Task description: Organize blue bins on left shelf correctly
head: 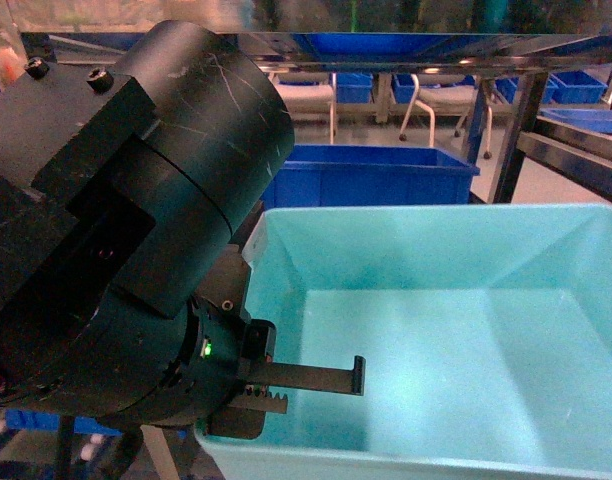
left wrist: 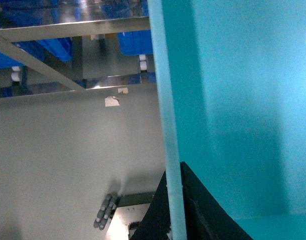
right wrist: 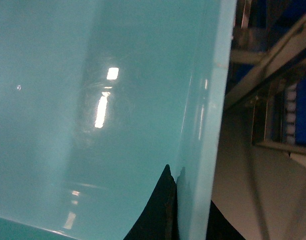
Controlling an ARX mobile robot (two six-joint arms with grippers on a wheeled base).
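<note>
Close before the head camera, the turquoise bin hangs with the left tool pinching its left wall, while only the right wrist view shows the right tool clamping the opposite rim.

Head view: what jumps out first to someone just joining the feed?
The big turquoise bin fills the lower right, empty and tilted toward the camera. The left arm's bulky black wrist blocks the upper left, its left gripper clamped over the bin's near-left wall. Behind, a dark blue crate sits under the steel shelf rail.
</note>
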